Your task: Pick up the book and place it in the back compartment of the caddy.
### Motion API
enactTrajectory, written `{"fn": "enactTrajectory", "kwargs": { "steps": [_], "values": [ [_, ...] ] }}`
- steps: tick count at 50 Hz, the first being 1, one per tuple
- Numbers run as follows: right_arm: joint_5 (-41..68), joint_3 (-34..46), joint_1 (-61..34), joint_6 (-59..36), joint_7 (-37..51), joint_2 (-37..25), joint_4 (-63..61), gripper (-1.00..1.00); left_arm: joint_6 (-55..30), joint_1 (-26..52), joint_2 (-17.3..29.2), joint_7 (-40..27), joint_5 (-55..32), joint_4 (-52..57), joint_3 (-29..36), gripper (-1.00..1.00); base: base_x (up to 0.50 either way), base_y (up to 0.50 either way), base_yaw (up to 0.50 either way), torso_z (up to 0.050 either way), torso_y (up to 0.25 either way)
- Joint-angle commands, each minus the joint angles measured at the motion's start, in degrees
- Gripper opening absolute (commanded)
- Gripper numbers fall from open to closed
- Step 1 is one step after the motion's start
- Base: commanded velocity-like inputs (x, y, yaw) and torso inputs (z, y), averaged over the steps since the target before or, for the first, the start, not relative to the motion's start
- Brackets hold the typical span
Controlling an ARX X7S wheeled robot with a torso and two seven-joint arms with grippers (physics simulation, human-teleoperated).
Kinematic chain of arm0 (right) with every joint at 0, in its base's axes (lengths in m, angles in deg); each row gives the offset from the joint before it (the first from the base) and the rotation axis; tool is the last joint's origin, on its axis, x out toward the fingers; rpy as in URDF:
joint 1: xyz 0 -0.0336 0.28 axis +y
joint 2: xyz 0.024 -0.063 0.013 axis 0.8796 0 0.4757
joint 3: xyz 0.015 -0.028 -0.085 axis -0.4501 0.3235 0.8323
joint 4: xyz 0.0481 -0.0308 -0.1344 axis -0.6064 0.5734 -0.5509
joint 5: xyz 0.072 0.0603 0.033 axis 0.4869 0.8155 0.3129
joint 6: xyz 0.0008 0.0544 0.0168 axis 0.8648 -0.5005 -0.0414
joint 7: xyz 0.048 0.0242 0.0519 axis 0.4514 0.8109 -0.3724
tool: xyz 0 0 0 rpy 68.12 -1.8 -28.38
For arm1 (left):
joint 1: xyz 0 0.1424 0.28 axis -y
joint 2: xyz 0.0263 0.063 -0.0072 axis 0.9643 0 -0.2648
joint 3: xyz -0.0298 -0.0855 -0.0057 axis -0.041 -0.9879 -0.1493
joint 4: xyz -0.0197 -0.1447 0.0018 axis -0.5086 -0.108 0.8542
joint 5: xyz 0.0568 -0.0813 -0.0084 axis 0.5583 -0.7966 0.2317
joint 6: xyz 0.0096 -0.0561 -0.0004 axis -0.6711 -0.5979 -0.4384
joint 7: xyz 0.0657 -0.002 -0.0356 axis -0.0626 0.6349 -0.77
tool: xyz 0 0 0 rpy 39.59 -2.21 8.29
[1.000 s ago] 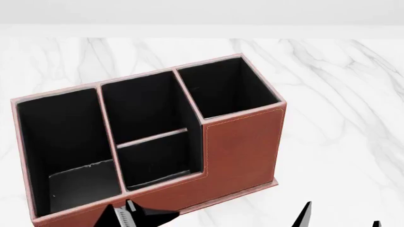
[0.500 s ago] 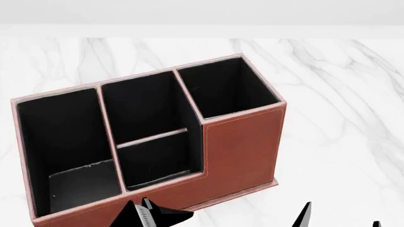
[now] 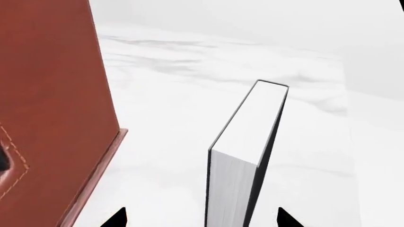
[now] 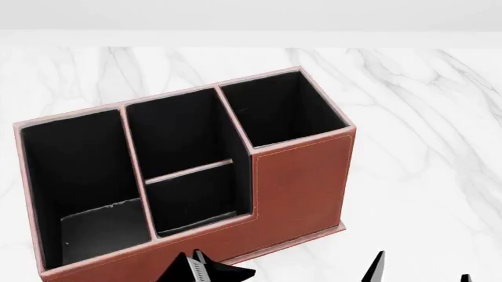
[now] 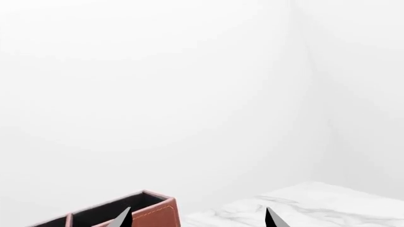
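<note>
On my head camera the caddy (image 4: 298, 176) fills the middle of the marble worktop (image 4: 424, 147), its stepped-down long wall on the near side facing me. The back compartment (image 4: 192, 197), the shallow black-lined cell just behind that low wall, sits in front of the thin cross divider, with the deeper middle cell beyond it and a tall cell at each end. I see something flat and grey lying low in the left end cell but cannot tell what it is.

The book (image 3: 243, 156) is not in the caddy. My left wrist camera shows it standing on edge between the two dark tips of the left claw (image 3: 200, 218), white page block facing the lens, thin black covers on either side. The tips stand well apart from the covers in this picture, so I cannot tell whether the claw really grips the book or merely straddles it. The caddy's reddish-brown outer wall is just beside the book, with a strip of bare marble between them. In the head view the book shows only as a black and white sliver at the lower edge, in front of the caddy's near wall.

The right claw (image 5: 197, 218) is spread wide with nothing between its tips, looking past one end of the caddy toward a blank white wall.
</note>
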Motion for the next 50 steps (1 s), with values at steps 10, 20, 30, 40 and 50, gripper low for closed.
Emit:
{"fn": "enactTrajectory", "kwargs": {
  "steps": [10, 20, 30, 40, 50],
  "values": [
    [0.13, 0.23, -0.06, -0.07, 0.21, -0.19, 0.05, 1.0, 0.26, 1.42, -2.69, 0.49, 1.32, -2.52, 2.2, 1.0, 0.0, 0.0, 0.0, 0.0, 0.0],
    [0.41, 0.27, -0.24, -0.17, 0.28, -0.32, 0.14, 1.0, 0.46, 2.41, -3.55, 0.74, 1.77, -4.23, 2.83, 1.0, 0.0, 0.0, 0.0, 0.0, 0.0],
    [0.61, 0.25, -0.01, -0.21, 0.49, -0.53, -0.27, 1.0, 1.84, 3.29, -4.94, 1.41, 2.11, -7.79, 3.23, 1.0, 0.0, 0.0, 0.0, 0.0, 0.0],
    [0.57, 0.57, -0.41, -0.27, 0.39, -0.44, 0.34, 1.0, 3.62, 4.24, -6.94, 2.18, 2.47, -11.76, 3.79, 1.0, 0.0, 0.0, 0.0, 0.0, 0.0],
    [0.76, 0.64, -0.28, -0.24, 0.48, -0.6, 0.12, 1.0, 4.83, 5.45, -8.89, 2.84, 2.46, -15.83, 4.23, 1.0, 0.0, 0.0, 0.0, 0.0, 0.0]
  ]
}}
